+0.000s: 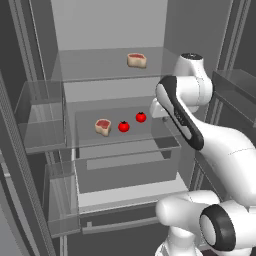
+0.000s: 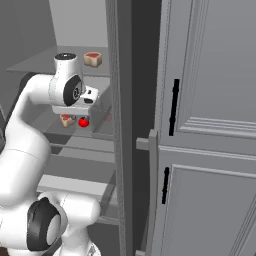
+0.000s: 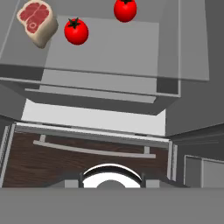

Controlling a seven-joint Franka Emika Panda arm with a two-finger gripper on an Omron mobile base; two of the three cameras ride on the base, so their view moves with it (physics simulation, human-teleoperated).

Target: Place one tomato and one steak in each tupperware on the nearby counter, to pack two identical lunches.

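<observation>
So the white arm is reaching into an open grey fridge with clear glass shelves. On the middle glass shelf there's a raw steak, red on top with a pale fatty rim, sitting at the left, then a round red tomato with a little dark stem just beside it, and a second red tomato of the same kind a bit further right and deeper in. The two tomatoes are near each other but not touching, and the steak isn't touching the first tomato either. Up on the top glass shelf lies a second raw steak, same red-and-beige look, on its own toward the right. From the hand camera you get the lower steak at the top left, one tomato right next to it and the other tomato up at the top edge, all well away from the camera, with a drawer front and its long pale handle bar lower down. The gripper itself is tucked behind the arm's wrist in the base views so I can't see the fingers properly, but it's open wide and there's nothing in it as far as I can see. In the right base view there's a tall grey panelled cabinet with black handles next to the fridge.
</observation>
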